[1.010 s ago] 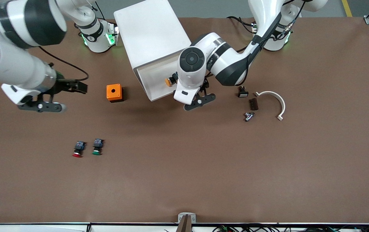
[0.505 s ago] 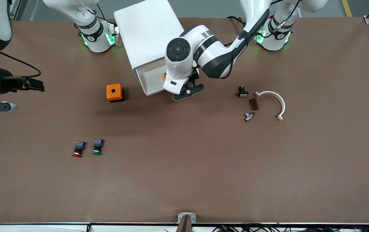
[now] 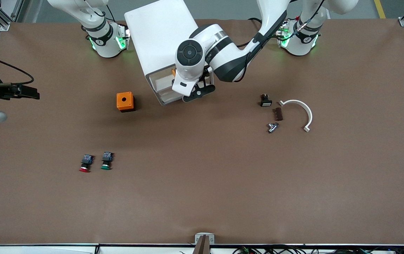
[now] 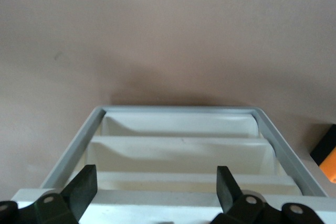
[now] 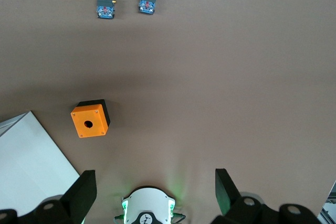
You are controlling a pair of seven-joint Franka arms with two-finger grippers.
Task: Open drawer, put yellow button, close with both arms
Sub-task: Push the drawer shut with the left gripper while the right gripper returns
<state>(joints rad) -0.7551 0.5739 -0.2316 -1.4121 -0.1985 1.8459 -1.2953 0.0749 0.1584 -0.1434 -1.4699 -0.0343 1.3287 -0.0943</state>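
Yellow button lies in the open drawer, just beside the left gripper, whose fingers are spread and empty above the drawer front. To close well, push squarely along the slide. Right gripper waits, spread, well apart.

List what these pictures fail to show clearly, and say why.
Yellow button: front view, nearly all hidden under the left arm's wrist; absent from the left wrist view.
Drawer inside: front view, partly covered by left gripper.
Right gripper: front view, cut by the edge.
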